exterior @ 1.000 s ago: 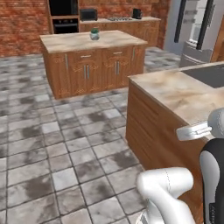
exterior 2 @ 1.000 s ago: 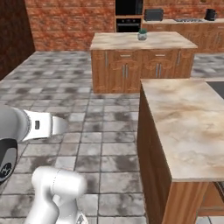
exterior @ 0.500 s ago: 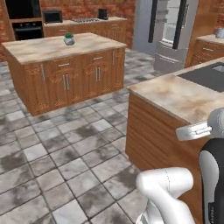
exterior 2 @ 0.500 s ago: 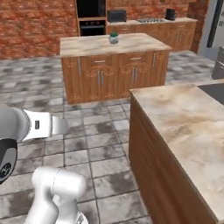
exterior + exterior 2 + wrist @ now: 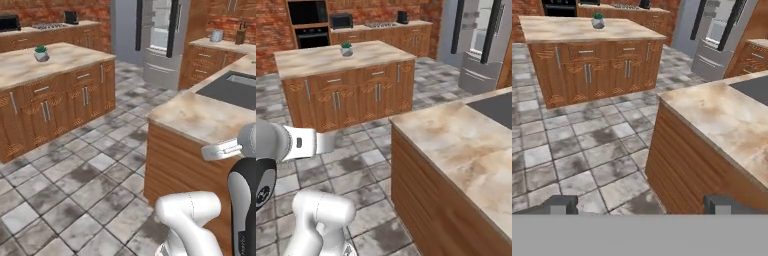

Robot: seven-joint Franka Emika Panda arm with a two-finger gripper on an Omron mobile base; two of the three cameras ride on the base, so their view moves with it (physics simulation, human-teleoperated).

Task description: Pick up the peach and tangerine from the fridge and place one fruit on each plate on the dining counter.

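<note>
Left base view: the fridge [image 5: 159, 37] stands at the upper middle of the frame with its dark doors swung open on a white interior. The dining counter [image 5: 200, 115], a beige marbled surface with a dark inset sink [image 5: 231, 89], runs along the right side. The island [image 5: 47, 95] with a small potted plant [image 5: 41, 53] sits at the left.

Right base view: the fridge [image 5: 478, 42] is at the upper right, the dining counter [image 5: 466, 150] at the lower right, the island [image 5: 346, 82] at centre left.

Hand view: the claw [image 5: 641, 205] shows at the bottom edge, its two tips set wide apart and holding nothing, above the tiled floor [image 5: 577, 150]. The fridge [image 5: 714, 37] is at the upper right.
</note>
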